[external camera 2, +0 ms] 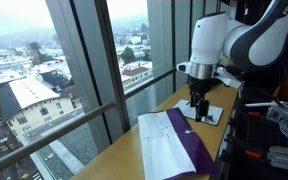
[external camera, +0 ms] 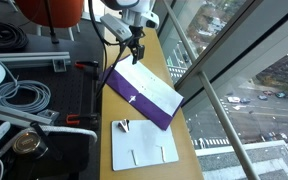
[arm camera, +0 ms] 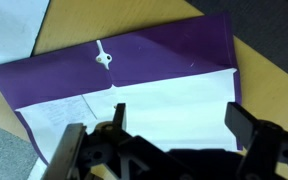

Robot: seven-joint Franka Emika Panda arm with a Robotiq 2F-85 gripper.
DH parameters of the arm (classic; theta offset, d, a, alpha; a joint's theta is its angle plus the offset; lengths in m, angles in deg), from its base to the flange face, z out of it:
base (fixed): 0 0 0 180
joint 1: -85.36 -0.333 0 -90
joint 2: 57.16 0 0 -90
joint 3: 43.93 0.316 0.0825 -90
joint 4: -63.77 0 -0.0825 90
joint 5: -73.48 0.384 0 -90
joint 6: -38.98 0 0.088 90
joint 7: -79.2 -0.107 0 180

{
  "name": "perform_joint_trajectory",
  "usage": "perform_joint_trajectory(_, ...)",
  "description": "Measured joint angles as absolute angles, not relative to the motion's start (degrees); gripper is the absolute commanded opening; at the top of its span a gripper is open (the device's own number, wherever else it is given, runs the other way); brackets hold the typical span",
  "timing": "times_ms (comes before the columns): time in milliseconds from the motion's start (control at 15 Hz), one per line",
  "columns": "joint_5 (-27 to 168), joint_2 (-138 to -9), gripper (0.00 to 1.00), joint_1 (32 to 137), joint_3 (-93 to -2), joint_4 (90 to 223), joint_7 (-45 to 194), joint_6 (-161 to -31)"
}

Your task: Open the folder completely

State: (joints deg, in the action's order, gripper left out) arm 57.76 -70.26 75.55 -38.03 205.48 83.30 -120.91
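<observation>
The purple folder (external camera: 134,95) lies flat on the wooden ledge, partly open, with its pale inside (external camera: 152,82) showing. It also shows in an exterior view (external camera 2: 174,145). In the wrist view the purple flap (arm camera: 164,55) carries a small white clasp (arm camera: 103,58), and the pale inside (arm camera: 174,100) lies below it. My gripper (external camera: 136,55) hovers above the folder near one end, as both exterior views show (external camera 2: 197,106). Its two fingers are spread wide apart (arm camera: 179,125) with nothing between them.
A white flat board with two notches (external camera: 144,145) lies beside the folder, with a small dark object (external camera: 124,125) on it. Cables and black equipment (external camera: 24,95) crowd one side of the ledge. Window glass and a metal frame (external camera: 219,90) run along the opposite side.
</observation>
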Motion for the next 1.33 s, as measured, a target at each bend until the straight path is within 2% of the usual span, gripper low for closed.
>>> perform_joint_trajectory(600,70.51,-72.57,1.0,84.37,-38.06,198.49,88.02,-123.43)
perform_joint_trajectory(1333,78.97,-73.23,1.0,85.91,-38.08,190.07,86.84,-110.23)
